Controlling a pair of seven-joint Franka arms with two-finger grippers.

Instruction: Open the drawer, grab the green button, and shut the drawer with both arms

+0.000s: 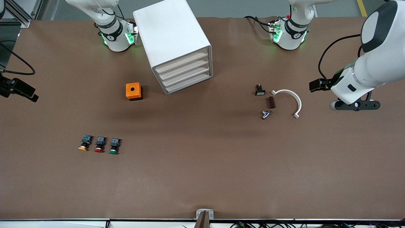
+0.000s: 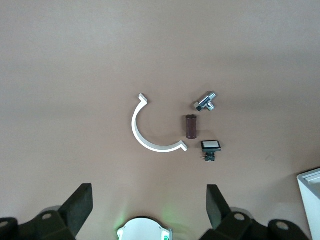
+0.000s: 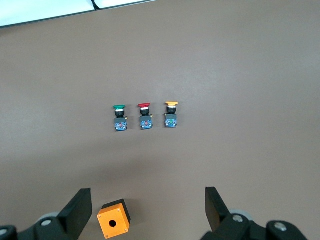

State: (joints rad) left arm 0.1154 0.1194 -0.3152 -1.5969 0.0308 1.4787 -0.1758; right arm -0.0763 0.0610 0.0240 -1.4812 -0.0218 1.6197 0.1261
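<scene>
The white cabinet (image 1: 172, 34) stands between the two arm bases with all its drawers pushed in. The drawer (image 1: 186, 77) is third from its top. The green-capped button (image 1: 114, 146) (image 3: 119, 118) lies on the table nearer the front camera, toward the right arm's end, beside a red-capped button (image 1: 100, 144) and a yellow-capped button (image 1: 84, 143). My left gripper (image 1: 354, 105) (image 2: 148, 192) hangs open and empty over the table at the left arm's end. My right gripper (image 3: 147, 197) is open and empty, high above the orange box (image 3: 114, 220).
The orange box with a hole (image 1: 133, 91) sits beside the cabinet. A white curved clip (image 1: 292, 101), a brown block (image 1: 270, 102), a metal fitting (image 1: 266, 114) and a black square-cap switch (image 1: 260, 90) lie toward the left arm's end.
</scene>
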